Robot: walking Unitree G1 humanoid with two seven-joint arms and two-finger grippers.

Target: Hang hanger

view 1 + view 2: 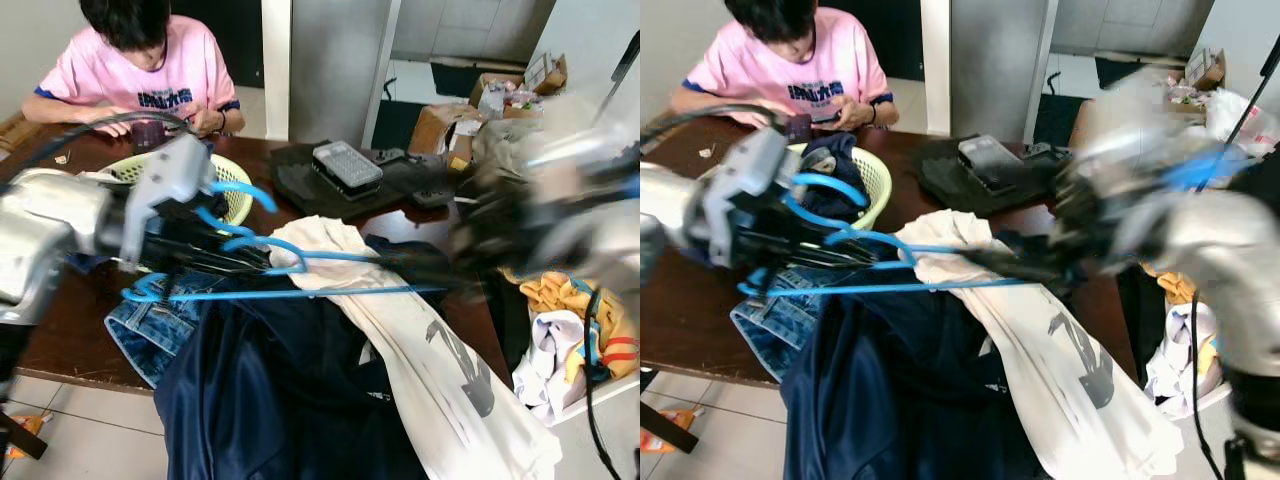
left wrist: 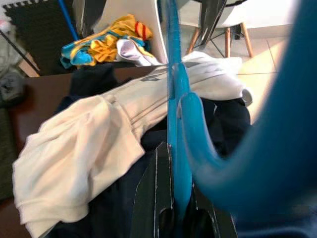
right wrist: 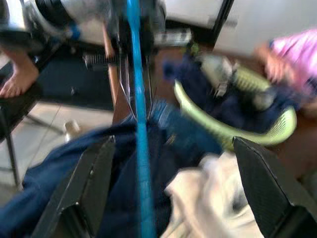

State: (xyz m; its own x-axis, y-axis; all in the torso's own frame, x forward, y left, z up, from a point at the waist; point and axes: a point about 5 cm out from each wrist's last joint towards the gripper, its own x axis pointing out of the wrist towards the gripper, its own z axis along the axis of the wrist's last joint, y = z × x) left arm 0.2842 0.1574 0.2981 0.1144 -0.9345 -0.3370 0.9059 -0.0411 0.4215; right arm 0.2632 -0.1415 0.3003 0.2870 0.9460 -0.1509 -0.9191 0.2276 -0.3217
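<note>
Left gripper point(image 1: 235, 255) is clamped on the blue hanger point(image 1: 300, 290), holding it near the hook end just above the clothes pile on the dark wooden table point(image 1: 60, 330). From the left eye view the hanger's long bar runs out from that grip across the white garment point(image 1: 420, 370) toward the right gripper point(image 1: 450, 265), which is blurry, so it's probably mid-move. The navy garment point(image 1: 270, 400) slumps off the table edge right under the hanger, and the green basket point(image 1: 235, 195) sits just behind it, with a person in a pink shirt point(image 1: 130, 70) at the far side of the table.

Right eye view, same deal: the bar lies over the white garment and jeans point(image 1: 770, 330), nothing draped on it.

Left wrist view: the black fingers point(image 2: 156, 193) pinch tight on the blue plastic, white garment right past the hanger.

Right wrist view: that gripper's fingers point(image 3: 94, 183) are spread wide with the hanger bar running between them, not touching either, so it isn't gripping yet.

Progress-wise I'd say early-ish: hanger is picked up and steadied, but no rail or hook to hang it on is visible anywhere near it, so the actual hanging is all still to do.
</note>
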